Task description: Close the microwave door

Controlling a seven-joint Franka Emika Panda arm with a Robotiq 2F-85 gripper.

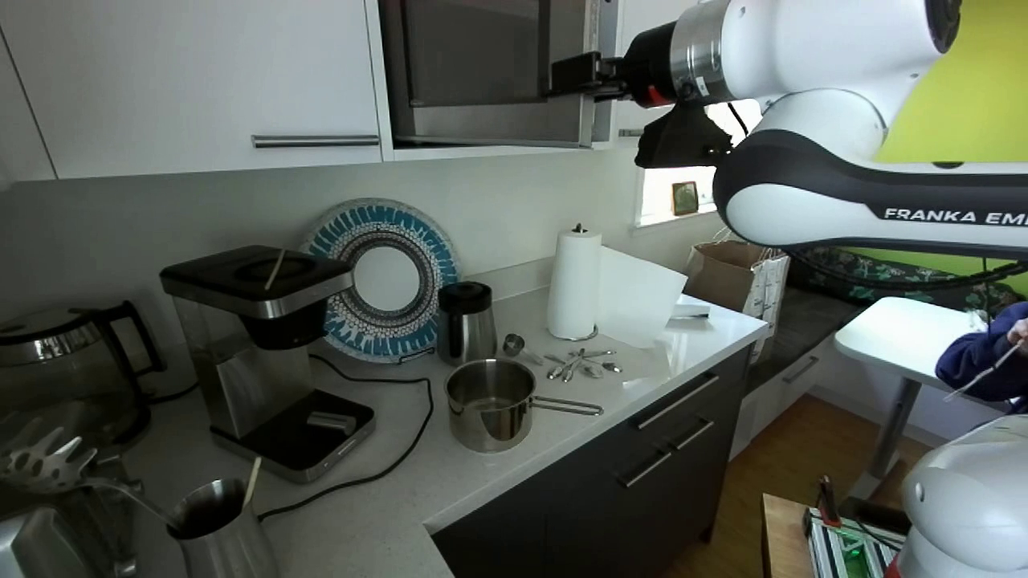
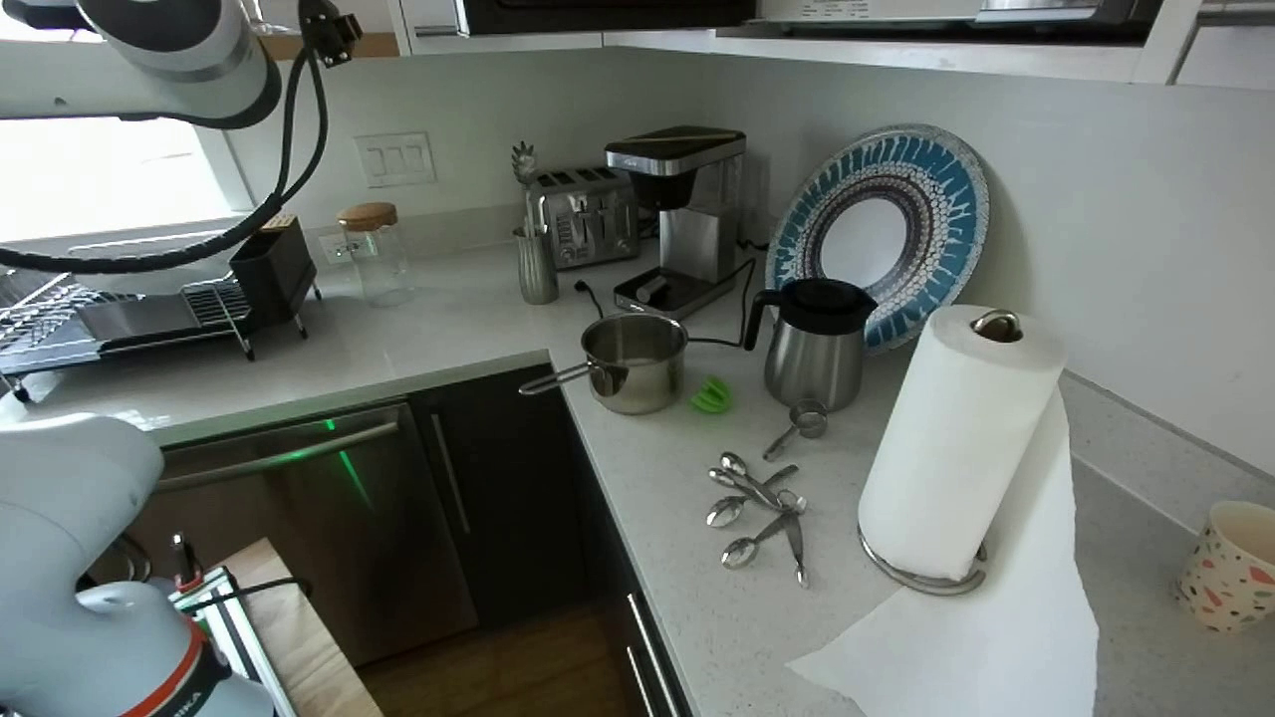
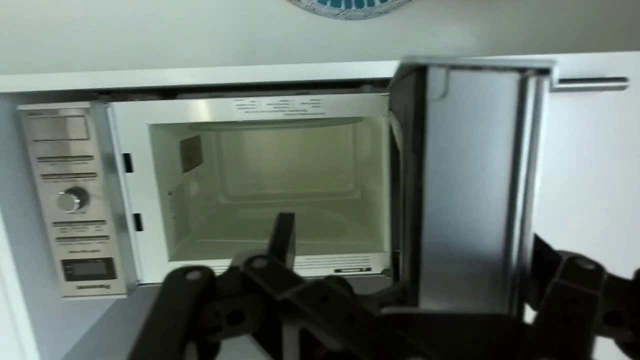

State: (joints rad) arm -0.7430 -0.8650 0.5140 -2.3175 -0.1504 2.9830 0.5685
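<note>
The microwave (image 3: pixel 85 200) shows upside down in the wrist view, with its button panel, knob and pale open cavity. The microwave door (image 3: pixel 472 190) stands swung wide open, its silver edge towards the camera. In an exterior view the door (image 1: pixel 474 56) shows its dark window and silver frame. My gripper (image 3: pixel 411 230) is open, one finger on each side of the door. One finger stands before the cavity; the other is partly hidden behind the door's outer side. I cannot tell whether either touches it. In an exterior view my gripper (image 1: pixel 574 76) is at the door's free edge.
White cabinet fronts (image 1: pixel 185 80) flank the microwave. The counter below holds a coffee maker (image 1: pixel 265 361), a patterned plate (image 1: pixel 385 277), a steel pot (image 1: pixel 490 405), a paper towel roll (image 2: pixel 961 438), a steel jug (image 2: pixel 817 349) and several spoons (image 2: pixel 762 508).
</note>
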